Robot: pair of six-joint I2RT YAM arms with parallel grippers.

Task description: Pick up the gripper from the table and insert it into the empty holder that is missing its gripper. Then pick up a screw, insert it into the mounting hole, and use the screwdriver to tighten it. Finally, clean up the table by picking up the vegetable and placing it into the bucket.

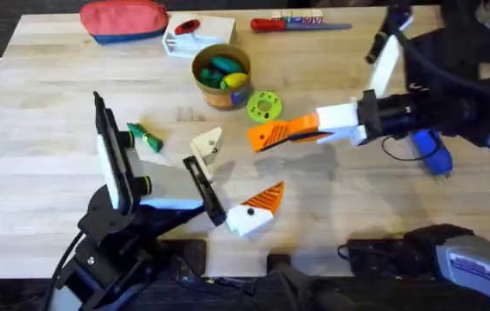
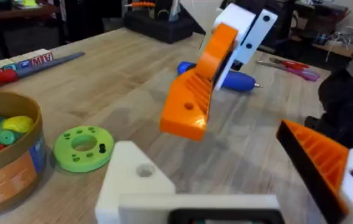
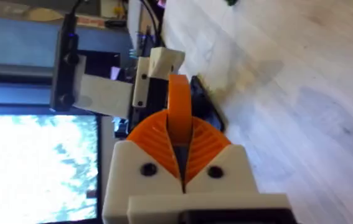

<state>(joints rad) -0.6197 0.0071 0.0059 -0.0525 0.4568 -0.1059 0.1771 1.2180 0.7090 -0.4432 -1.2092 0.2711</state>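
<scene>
My right gripper [image 1: 307, 131] hangs over the table's middle, shut on the orange gripper [image 1: 266, 136], which sticks out toward the left arm. In the right wrist view the ribbed pads [image 3: 148, 134] clamp that orange gripper [image 3: 177, 102]. The cream-white holder [image 1: 208, 147] is the bare finger of my left gripper [image 1: 232, 177], which stands open; its other finger carries an orange pad [image 1: 266, 197]. In the left wrist view the orange gripper [image 2: 195, 93] hovers beyond the holder [image 2: 129, 180]. The blue screwdriver [image 1: 430, 151] lies at the right. The green vegetable [image 1: 145, 136] lies at the left. The bucket [image 1: 221, 76] holds toys.
A green ring disc [image 1: 264, 105] lies beside the bucket. A red pouch [image 1: 124, 19], a white box [image 1: 197, 34] and a red-handled tool [image 1: 296, 26] line the far edge. Bare wood shows at the front right.
</scene>
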